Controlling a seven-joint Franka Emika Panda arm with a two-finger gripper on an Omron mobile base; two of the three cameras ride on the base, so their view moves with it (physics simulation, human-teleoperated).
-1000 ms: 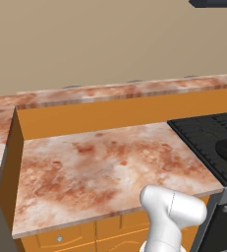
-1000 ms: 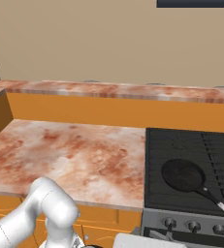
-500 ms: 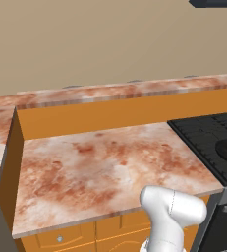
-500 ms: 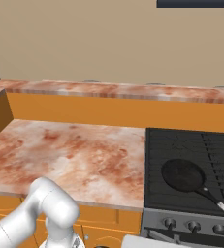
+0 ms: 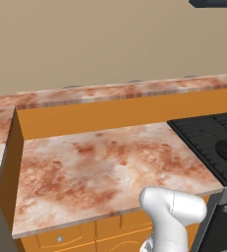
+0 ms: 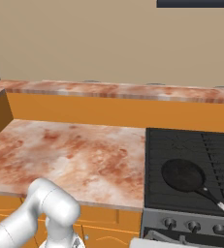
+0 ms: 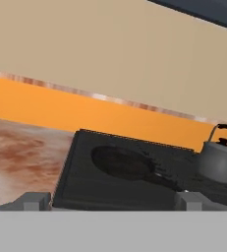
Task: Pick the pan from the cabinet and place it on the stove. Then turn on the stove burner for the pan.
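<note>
The pan [image 6: 183, 175] already rests on the stove [image 6: 157, 160], on the front left burner near the stove's front edge, so the first half of the task looks finished. What remains, as far as can be judged, is turning on the burner under it. The row of round knobs [image 6: 193, 226] on the stove's grey front panel, just below the front edge, shows no sign of being touched, and no flame or glow can be seen around the pan.

In the right base view the skillet's long axis runs diagonally: the round bowl sits toward the stove's middle-left, and the straight handle [image 6: 213, 199] points toward the front right corner of the stove, its tip reaching about to the front edge.

In the hand view the gripper [image 7: 112, 201] has its two tips spread wide apart, holding nothing, and looks low across the stove's front edge at the pan. A grey kettle [image 7: 219, 160] stands toward the far right of the cooktop, well apart from the pan. The reddish marbled countertop [image 6: 65, 155] adjoins the stove's left edge.
</note>
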